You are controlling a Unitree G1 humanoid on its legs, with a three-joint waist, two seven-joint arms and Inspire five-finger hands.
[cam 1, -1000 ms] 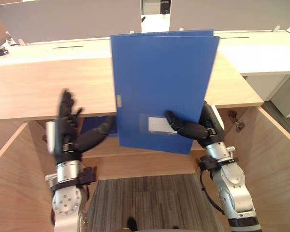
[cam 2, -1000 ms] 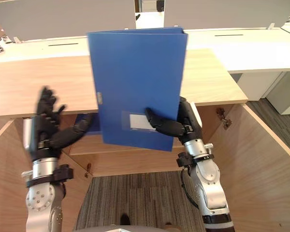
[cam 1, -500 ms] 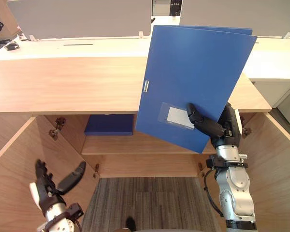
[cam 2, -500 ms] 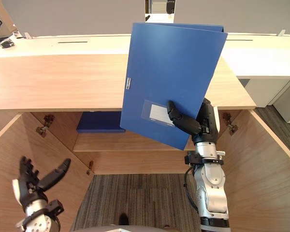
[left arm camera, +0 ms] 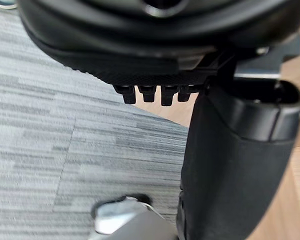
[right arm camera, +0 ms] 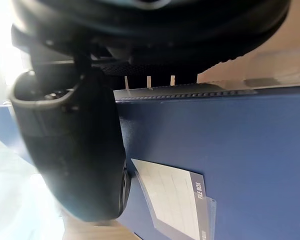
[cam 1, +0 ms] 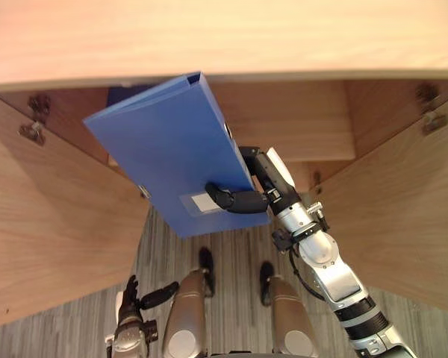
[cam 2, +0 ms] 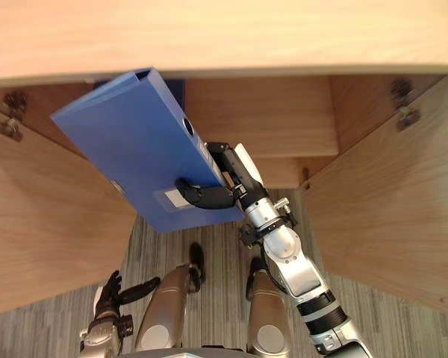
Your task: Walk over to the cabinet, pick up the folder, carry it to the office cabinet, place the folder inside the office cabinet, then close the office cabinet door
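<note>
Under the cabinet top (cam 1: 224,37), the blue folder (cam 1: 172,164) is held tilted, its upper corner at the opening, pinched between the thumb and curled fingers of the right hand (cam 1: 263,183). Open doors flank it: the left door (cam 1: 45,224) just beside the folder, the right door (cam 1: 403,201) well apart. A dark blue thing (cam 2: 175,86) is seen on the shelf behind. Low over the carpet (cam 1: 231,250), the left hand (cam 1: 132,304) is held empty, fingers loosely spread.

Folder (right arm camera: 250,150) label (right arm camera: 170,197) print legible
</note>
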